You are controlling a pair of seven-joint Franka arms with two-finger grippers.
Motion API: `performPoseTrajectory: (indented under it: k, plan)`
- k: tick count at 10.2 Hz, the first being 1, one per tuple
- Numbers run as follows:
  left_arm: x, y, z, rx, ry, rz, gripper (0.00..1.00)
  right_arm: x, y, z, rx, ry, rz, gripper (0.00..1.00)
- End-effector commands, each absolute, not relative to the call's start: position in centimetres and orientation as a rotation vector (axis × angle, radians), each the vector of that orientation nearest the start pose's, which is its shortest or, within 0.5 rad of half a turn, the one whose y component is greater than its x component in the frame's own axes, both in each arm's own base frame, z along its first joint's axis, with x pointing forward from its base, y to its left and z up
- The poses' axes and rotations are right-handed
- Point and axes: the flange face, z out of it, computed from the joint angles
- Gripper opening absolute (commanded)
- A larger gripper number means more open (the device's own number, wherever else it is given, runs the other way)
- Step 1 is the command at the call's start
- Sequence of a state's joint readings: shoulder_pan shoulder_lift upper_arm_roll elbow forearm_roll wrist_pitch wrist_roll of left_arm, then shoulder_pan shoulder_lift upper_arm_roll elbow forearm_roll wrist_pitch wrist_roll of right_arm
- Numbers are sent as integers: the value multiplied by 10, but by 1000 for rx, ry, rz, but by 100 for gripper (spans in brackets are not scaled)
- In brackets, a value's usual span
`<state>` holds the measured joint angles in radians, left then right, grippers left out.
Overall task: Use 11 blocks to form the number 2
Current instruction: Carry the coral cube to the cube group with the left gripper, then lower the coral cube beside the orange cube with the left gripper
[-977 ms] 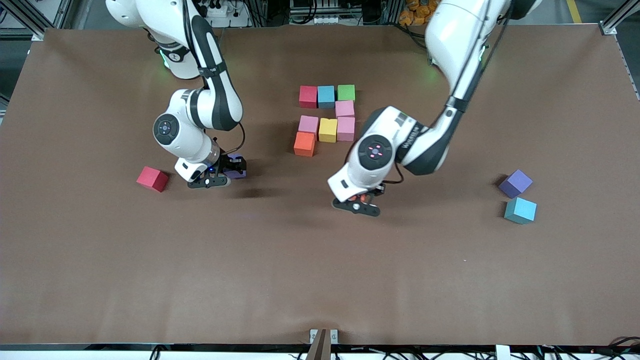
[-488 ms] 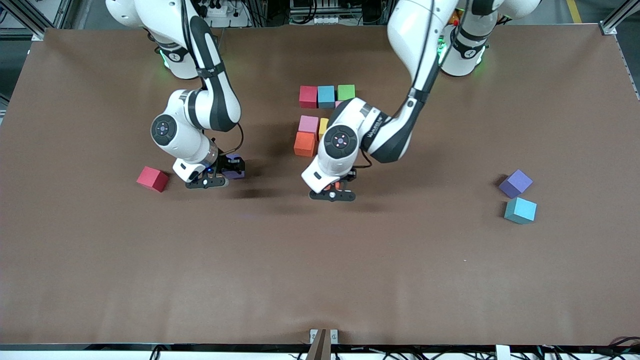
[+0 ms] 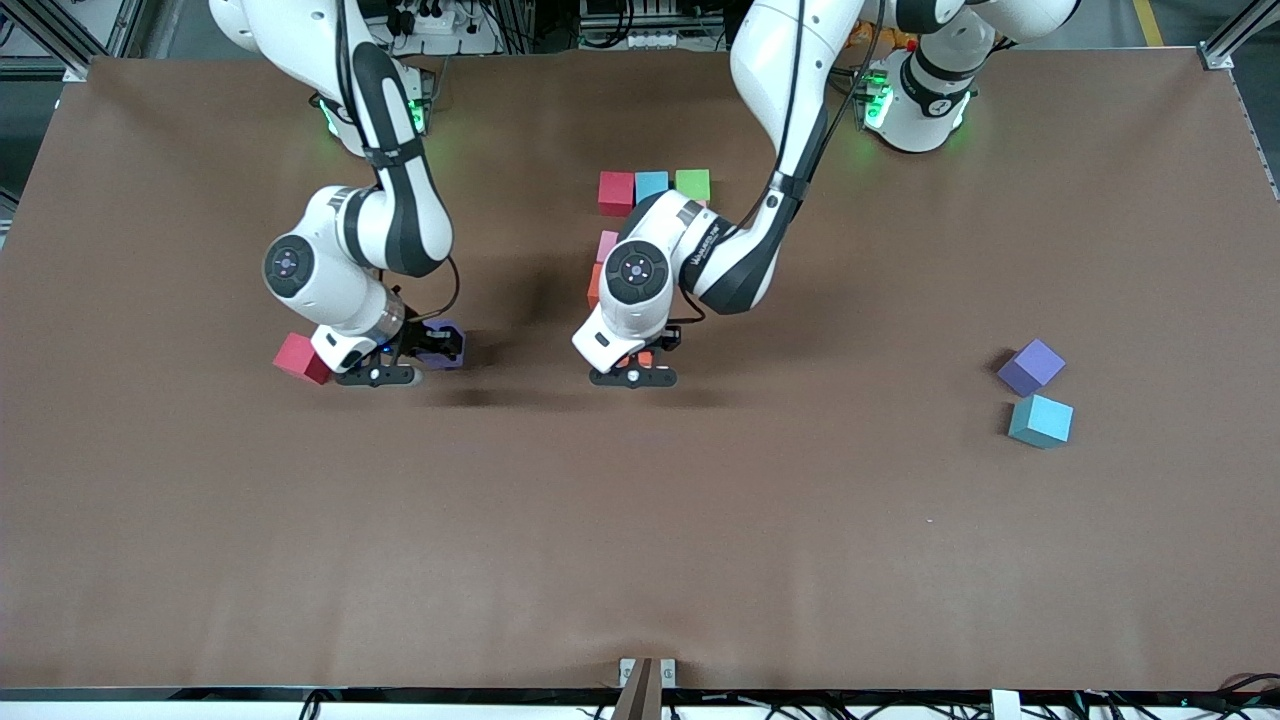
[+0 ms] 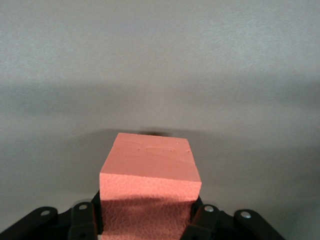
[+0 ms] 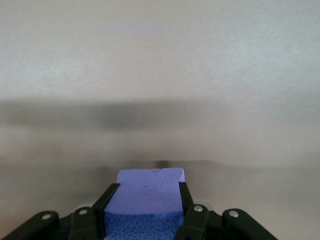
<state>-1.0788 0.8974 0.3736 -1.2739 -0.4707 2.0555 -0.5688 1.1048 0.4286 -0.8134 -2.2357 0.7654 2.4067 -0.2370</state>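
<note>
Foam cubes with a matte, pebbled skin sit on the brown worktop [image 3: 640,560], whose surface is plain and flat from edge to edge.

The unfinished number 2 [image 3: 640,215] lies near the middle of the edge where the robots' bases stand; the left arm covers much of it. Its top row shows a red block [image 3: 616,192], a light blue block [image 3: 651,184] and a green block [image 3: 692,184] side by side and touching, with slivers of a pink block [image 3: 606,245] and an orange block [image 3: 594,285] nearer the front camera.

A loose red cube [image 3: 296,358] rests toward the right arm's end. A purple cube [image 3: 1031,366] and a teal cube [image 3: 1040,420] lie close together toward the left arm's end, well clear of everything else. The wide half of the worktop along the camera edge is bare brown sheet.

The left tool [image 3: 633,366] hangs over the worktop just on the camera side of the digit, clenched on an orange cube [image 4: 149,192] whose square faces and sharp corners stand out between the black fingers [image 4: 84,222]. The right tool [image 3: 400,358] is over the worktop just beside the loose red cube, gripping a purple block [image 5: 147,202] on two sides.
</note>
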Motion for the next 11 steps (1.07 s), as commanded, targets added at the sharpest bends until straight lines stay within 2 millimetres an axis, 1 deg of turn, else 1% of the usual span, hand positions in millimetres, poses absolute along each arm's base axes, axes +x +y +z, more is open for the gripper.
performPoseTrajectory:
  k: [1, 3, 5, 7, 8, 9, 11]
  plan:
    - [501, -567, 231, -3223, 26, 176, 9, 514, 147, 230, -2953, 46, 57, 14]
    - [490, -577, 225, -3228, 30, 188, 9, 513, 147, 228, -2956, 48, 58, 14]
    - [487, -579, 222, -3225, 36, 194, 7, 514, 142, 227, -2953, 49, 68, 14]
    - [480, -586, 220, -3251, 16, 238, 6, 515, 139, 227, -2952, 56, 69, 14]
    - [479, -586, 220, -3251, 15, 241, 6, 514, 139, 227, -2952, 54, 70, 14]
    - [476, -586, 214, -3237, 19, 265, 6, 514, 139, 227, -2952, 54, 70, 14]
    - [470, -588, 209, -3220, 31, 290, 7, 514, 139, 227, -2952, 54, 73, 14]
